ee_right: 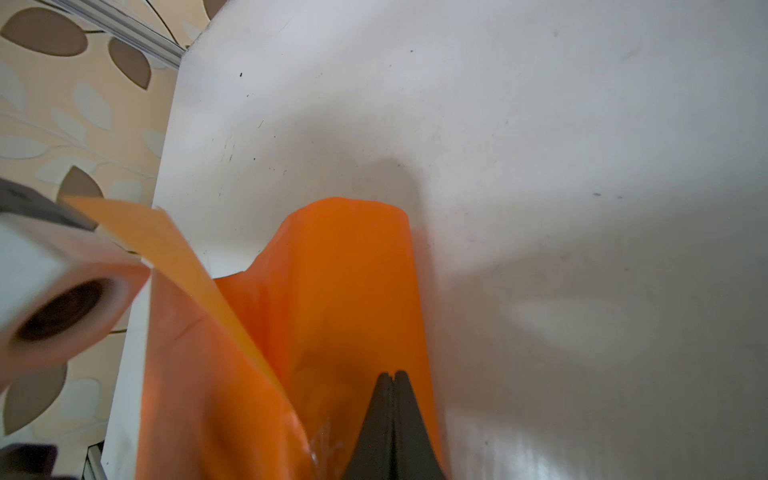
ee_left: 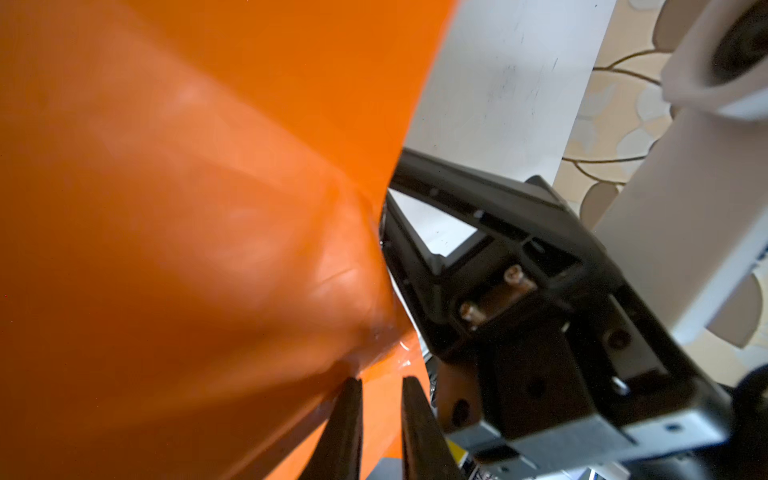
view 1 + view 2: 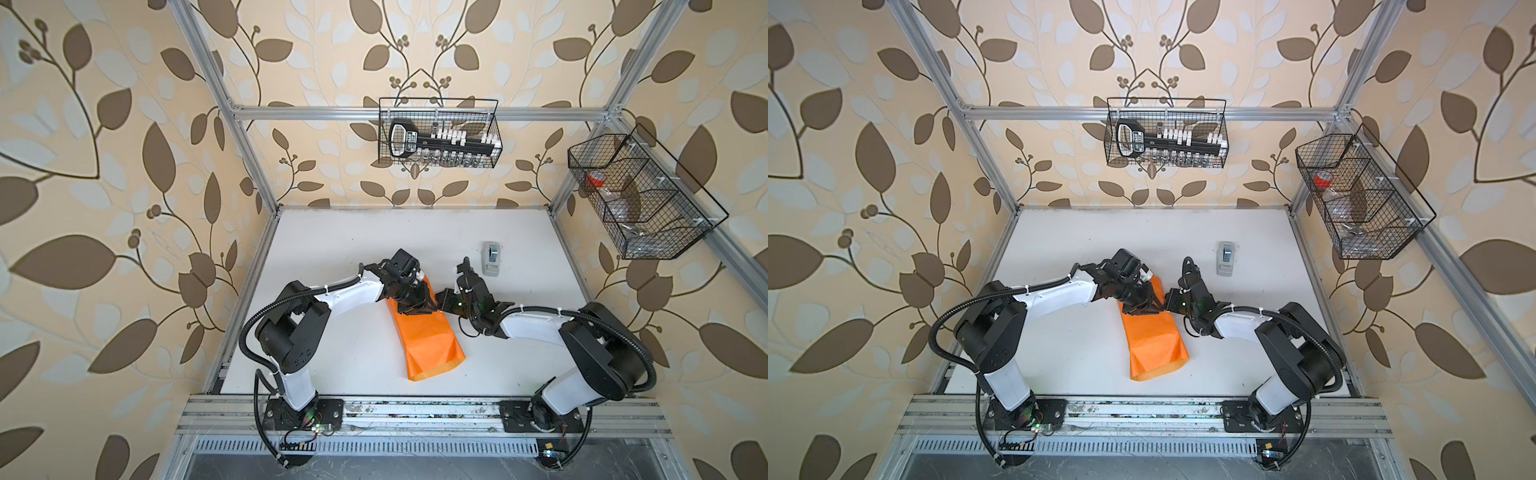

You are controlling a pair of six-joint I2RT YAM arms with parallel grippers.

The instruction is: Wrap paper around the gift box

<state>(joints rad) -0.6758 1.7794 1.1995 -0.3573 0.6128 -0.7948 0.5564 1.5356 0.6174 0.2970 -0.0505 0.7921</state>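
The orange paper (image 3: 428, 345) (image 3: 1154, 345) lies folded over into a long tube in the middle of the white table. The gift box is hidden; the paper (image 2: 166, 208) bulges with a boxy edge at its far end. My left gripper (image 3: 430, 308) (image 3: 1158, 306) leans over that far end. In the left wrist view it (image 2: 381, 380) stands slightly open, with glossy orange showing in the narrow gap. My right gripper (image 3: 439, 307) (image 3: 1168, 306) meets it from the right. Its jaws (image 1: 392, 374) are shut together, tips resting on the paper (image 1: 340, 270).
A small grey-white tape dispenser (image 3: 491, 257) (image 3: 1226, 258) stands behind the right arm. Two wire baskets hang on the frame, one at the back (image 3: 440, 133) and one at the right (image 3: 640, 195). The right gripper's black fingers (image 2: 478, 199) crowd close to the left jaws.
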